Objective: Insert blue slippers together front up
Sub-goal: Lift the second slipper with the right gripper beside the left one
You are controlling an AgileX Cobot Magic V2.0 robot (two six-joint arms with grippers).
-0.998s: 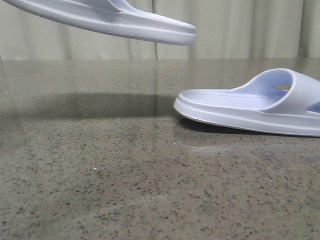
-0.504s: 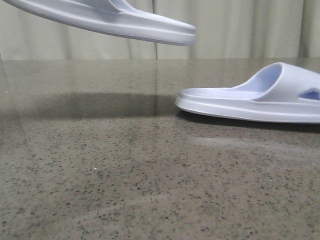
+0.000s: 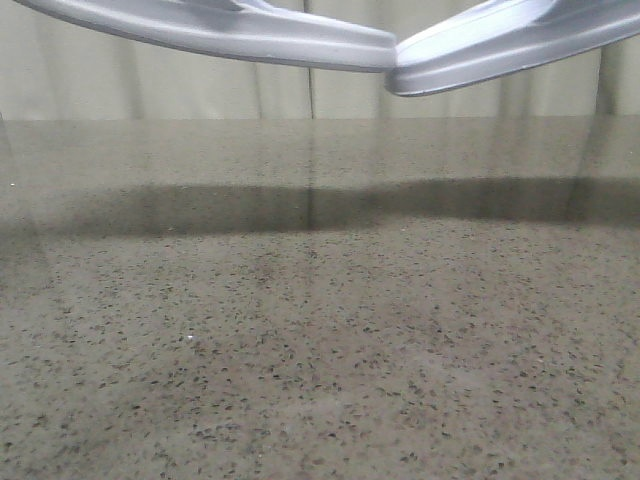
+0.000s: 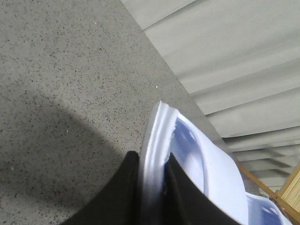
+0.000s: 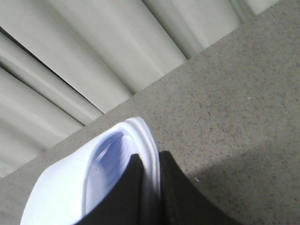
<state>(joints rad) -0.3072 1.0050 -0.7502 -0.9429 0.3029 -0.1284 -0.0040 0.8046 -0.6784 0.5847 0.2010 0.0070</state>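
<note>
Both pale blue slippers hang in the air above the table at the top of the front view. The left slipper [image 3: 230, 35] and the right slipper [image 3: 500, 40] meet tip to tip near the middle. My left gripper [image 4: 152, 161] is shut on the sole edge of the left slipper [image 4: 206, 159]. My right gripper [image 5: 151, 161] is shut on the sole edge of the right slipper [image 5: 79, 183]. Neither gripper shows in the front view.
The dark speckled stone table [image 3: 320, 330] carries the slippers' long shadow. Pale pleated curtains [image 3: 450, 95] hang behind its far edge. A wooden frame [image 4: 288, 194] shows at the corner of the left wrist view.
The right slipper has gone from lying on the table at the right to being held in the air, its tip now against the left slipper's tip. The left slipper has barely moved.
</note>
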